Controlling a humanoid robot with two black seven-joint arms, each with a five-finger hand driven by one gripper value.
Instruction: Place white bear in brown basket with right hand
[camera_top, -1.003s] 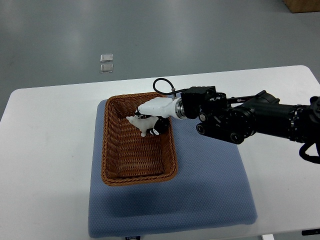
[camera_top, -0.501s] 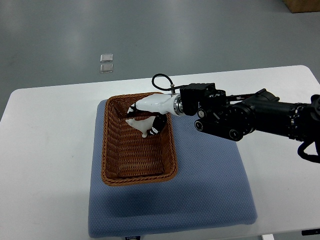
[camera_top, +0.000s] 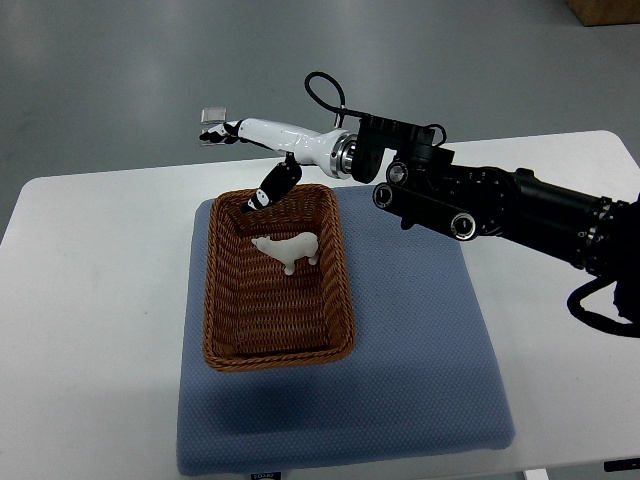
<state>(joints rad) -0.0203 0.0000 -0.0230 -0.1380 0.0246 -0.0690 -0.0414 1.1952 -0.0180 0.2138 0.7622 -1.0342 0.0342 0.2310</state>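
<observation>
Right hand (camera_top: 262, 150) outstretched, fingers spread, arm entering from right

Seen steeply from above: white bear (camera_top: 287, 249) standing inside the brown basket (camera_top: 222, 300), in its far half, touching no hand. Basket resting on a blue mat (camera_top: 420, 370), mat lying on a white table (camera_top: 90, 330). Right hand (camera_top: 262, 155) raised above the basket's far rim, fingers spread and empty, thumb pointing down toward the basket. Dark arm (camera_top: 500, 205) entering from the right edge. Grey floor beyond the table.
</observation>
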